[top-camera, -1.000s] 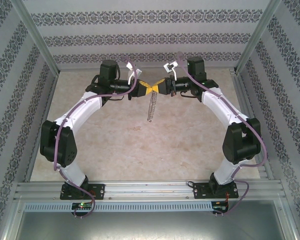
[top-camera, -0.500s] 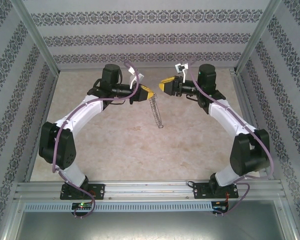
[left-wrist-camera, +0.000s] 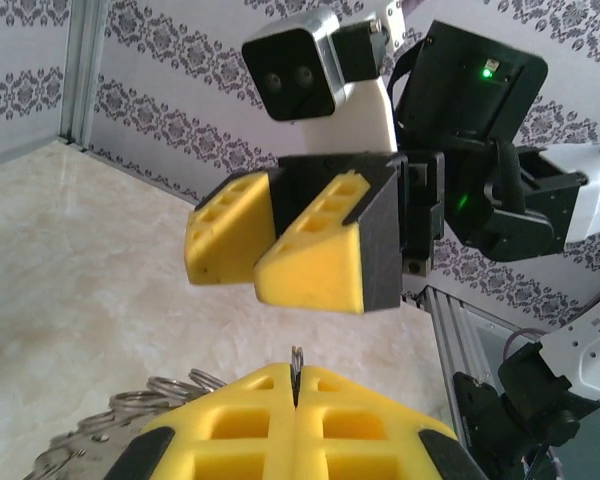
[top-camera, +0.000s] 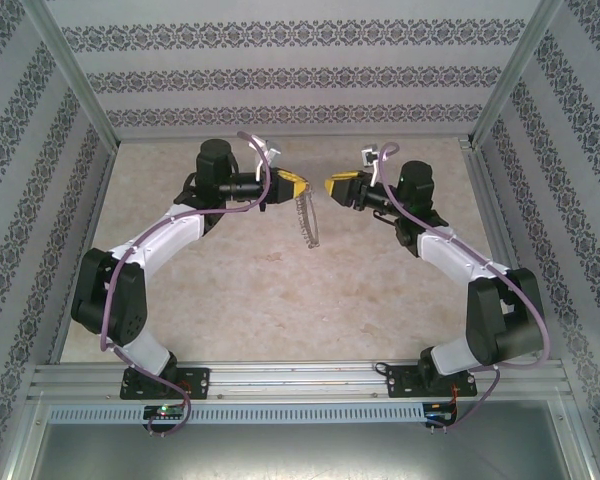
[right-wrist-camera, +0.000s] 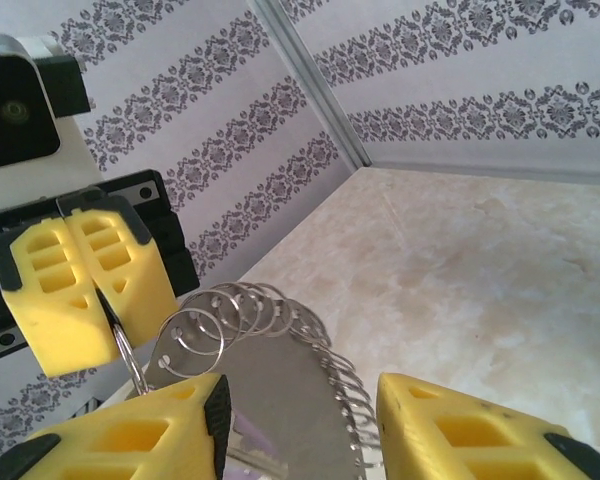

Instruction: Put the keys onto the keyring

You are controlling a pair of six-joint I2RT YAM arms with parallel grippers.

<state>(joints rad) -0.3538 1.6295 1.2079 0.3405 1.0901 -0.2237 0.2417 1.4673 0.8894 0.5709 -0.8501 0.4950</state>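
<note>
The keyring point(top-camera: 308, 222) hangs edge-on in the air from my left gripper point(top-camera: 298, 185), which is shut on its top wire point(left-wrist-camera: 297, 356). In the right wrist view the keyring point(right-wrist-camera: 280, 385) is a grey oval plate with many small wire loops along its edge. It dangles below the left gripper point(right-wrist-camera: 108, 350). A pale lilac bit point(right-wrist-camera: 244, 441) shows at the plate's lower edge; it may be the key. My right gripper point(top-camera: 330, 185) stands open a short way to the right, and its jaws point(right-wrist-camera: 300, 425) hold nothing. It faces my left gripper point(left-wrist-camera: 297, 375).
Both grippers hover over the beige marble-look floor point(top-camera: 280, 290) near the back of the cell. Patterned walls point(top-camera: 300, 75) close the back and sides, with metal posts point(top-camera: 75, 75) at the corners. An aluminium rail point(top-camera: 300, 380) runs along the near edge.
My right gripper has opened, let go and drawn back to the right, away from the left gripper. The keyring now hangs from the left gripper alone and has swung a little.
</note>
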